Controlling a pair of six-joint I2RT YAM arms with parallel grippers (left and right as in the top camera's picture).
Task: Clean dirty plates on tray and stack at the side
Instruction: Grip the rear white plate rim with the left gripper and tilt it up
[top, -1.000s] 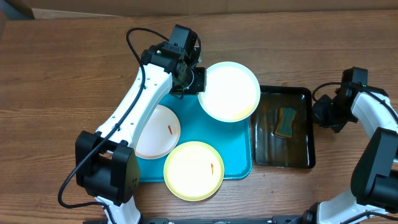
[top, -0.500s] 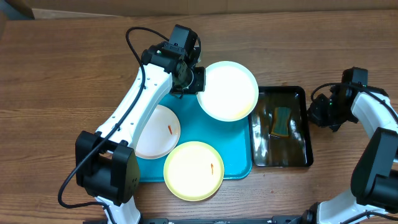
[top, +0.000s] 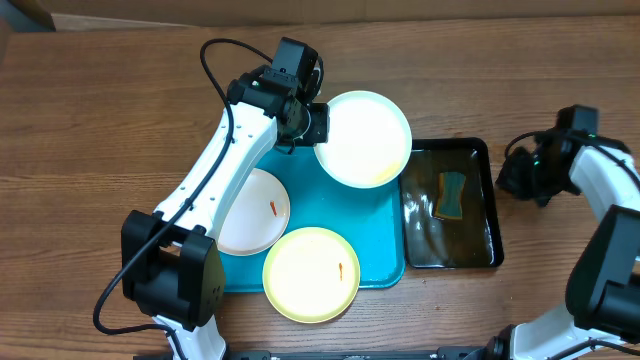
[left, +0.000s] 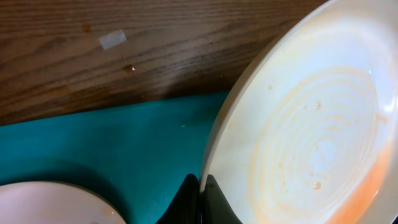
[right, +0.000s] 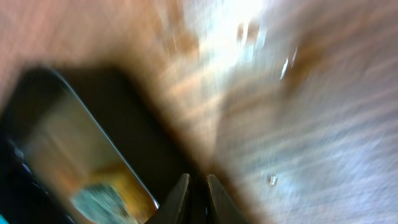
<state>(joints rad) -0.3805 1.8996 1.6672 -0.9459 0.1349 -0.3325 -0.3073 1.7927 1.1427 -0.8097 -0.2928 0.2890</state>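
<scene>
Brown wooden table (top: 100, 120), overhead view. Large turquoise rectangular plastic tray (top: 380, 230) sits at centre.

- On its left half: white round plate (top: 260, 220) with a small orange smear, lying flat and partly hidden under the left arm.
- On its front rim: pale yellow round plate (top: 311, 274), also smeared, overhanging toward the near table edge.
- At its far right corner: second white round plate (top: 362, 140), reaching past the tray rim. The left fingers (left: 214, 205) are pinching this plate's left rim. The wrist view shows faint orange rings on its face.

Smaller black rectangular tray (top: 497, 210) lies just right of the turquoise one. It holds brownish liquid and a yellow-green sponge (top: 452, 195).

Right fingers (right: 217, 194) are over bare table just beside the black tray, gripping nothing. Only a thin gap shows.
</scene>
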